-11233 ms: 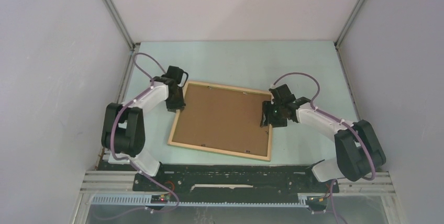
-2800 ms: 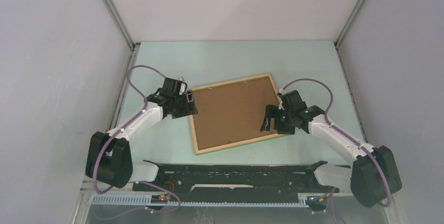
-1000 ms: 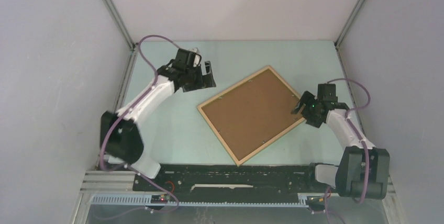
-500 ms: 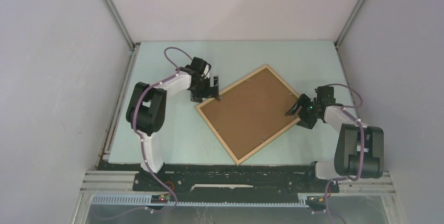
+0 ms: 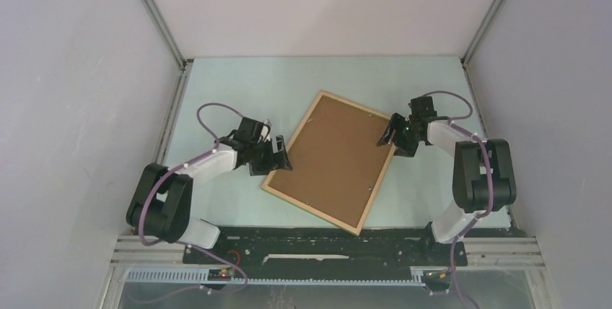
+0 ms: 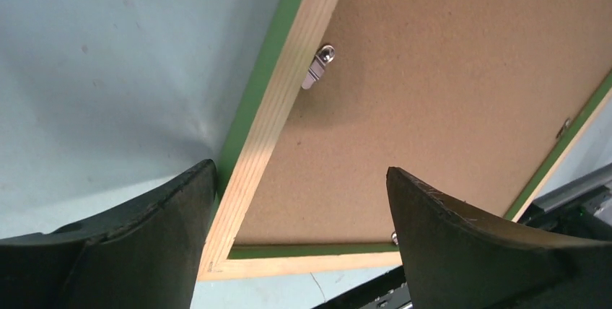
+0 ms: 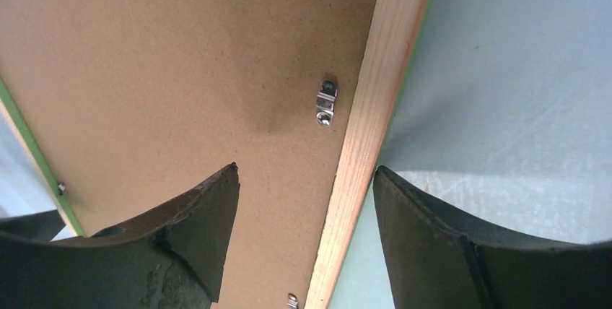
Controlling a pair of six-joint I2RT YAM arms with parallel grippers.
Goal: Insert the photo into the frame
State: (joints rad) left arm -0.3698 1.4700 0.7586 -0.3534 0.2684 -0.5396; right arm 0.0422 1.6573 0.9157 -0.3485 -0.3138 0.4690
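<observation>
My left tool (image 5: 277, 162) stands open over the frame (image 5: 304, 123), at about 9 o'clock from the frame's middle in the overhead view. From my left wrist I see one finger (image 6: 137, 251) over the bare counter (image 5: 238, 92) and the other (image 6: 476, 251) over the brown board (image 5: 332, 157), with the pale wooden rail running between them. I cannot tell whether either finger touches the wood.

My right tool (image 5: 388, 138) is also open, at about 2 o'clock from the frame's middle, on the opposite long rail. Its wrist view shows the same straddle: one finger over the board, one over the counter, rail between.

The frame lies flat near the centre of the counter with its pale wood face up, and its long sides run from roughly 1 o'clock to 7 o'clock. A green edge shows along the rails in both wrist views. The brown board fills the opening. A small metal clip (image 6: 317, 68) sits at 12 o'clock ahead of my left fingers, lying on the board beside the rail, and another clip (image 7: 326, 103) sits likewise ahead of my right ones.
</observation>
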